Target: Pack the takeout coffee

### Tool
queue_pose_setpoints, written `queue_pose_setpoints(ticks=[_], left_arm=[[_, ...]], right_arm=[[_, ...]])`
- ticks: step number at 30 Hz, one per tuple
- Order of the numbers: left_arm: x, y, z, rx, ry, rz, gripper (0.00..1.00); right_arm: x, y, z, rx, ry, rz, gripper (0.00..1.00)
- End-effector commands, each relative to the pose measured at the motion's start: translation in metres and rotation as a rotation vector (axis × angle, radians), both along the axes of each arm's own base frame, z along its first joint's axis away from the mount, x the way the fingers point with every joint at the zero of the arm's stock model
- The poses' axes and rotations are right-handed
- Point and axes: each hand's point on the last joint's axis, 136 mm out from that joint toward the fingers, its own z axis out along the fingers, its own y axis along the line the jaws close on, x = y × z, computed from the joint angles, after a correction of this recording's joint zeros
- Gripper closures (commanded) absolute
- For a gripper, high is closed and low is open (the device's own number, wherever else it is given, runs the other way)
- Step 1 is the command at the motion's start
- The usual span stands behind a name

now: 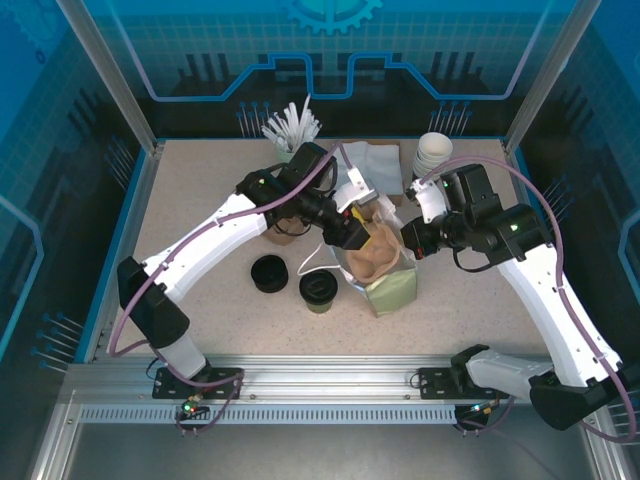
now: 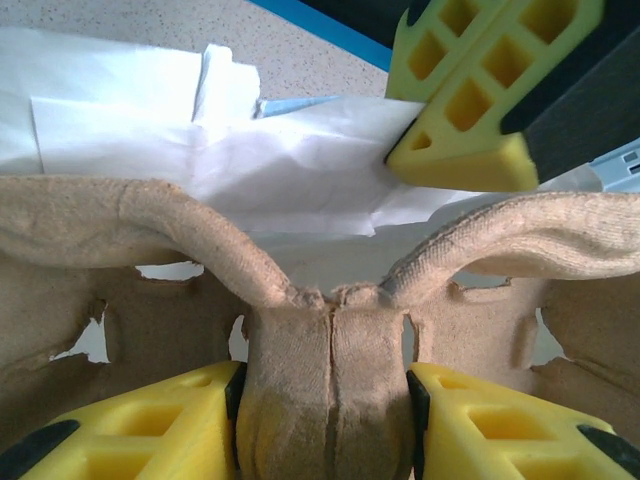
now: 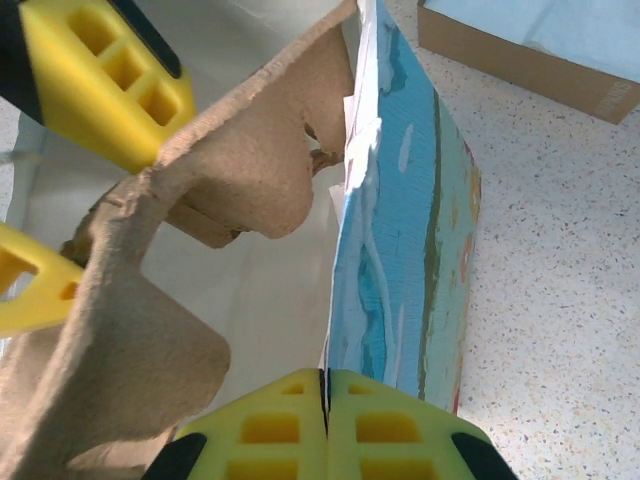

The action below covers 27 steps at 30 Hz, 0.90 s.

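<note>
- My table top (image 1: 200, 190) is pale and speckled, filling the middle of the frame, edged by a thin blue rim (image 1: 128, 215).
- Blue wall panels (image 1: 330, 60) with gear and circuit lines span the top.
- Aluminium posts (image 1: 112, 75) stand upper left and upper right.
- A slotted rail (image 1: 330, 378) runs along the bottom.
- The light is even.

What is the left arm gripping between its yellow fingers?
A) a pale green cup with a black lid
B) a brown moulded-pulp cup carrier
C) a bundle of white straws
B: the left gripper is clamped on the central ridge of the brown moulded-pulp cup carrier.
</note>
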Motion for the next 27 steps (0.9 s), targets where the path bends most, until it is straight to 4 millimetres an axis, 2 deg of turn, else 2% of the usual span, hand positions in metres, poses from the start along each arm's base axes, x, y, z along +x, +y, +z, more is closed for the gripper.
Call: queue_pose_setpoints(ticks=[1,15,27], left_arm=[[0.004,0.001,0.003,0.002,-0.02,-0.018,0.55],[0.017,-0.002,-0.016,0.048,-0.027,0.0,0.55],[0.028,-0.001,-0.033,0.109,-0.117,0.047,0.56]], right_arm=[[-0.005,0.007,0.002,0.019,-0.015,0.05,1.0],[-0.004,0.012,0.004,0.047,-0.011,0.053,1.0],[0.001,0.018,0.003,0.098,0.037,-0.003,1.0]])
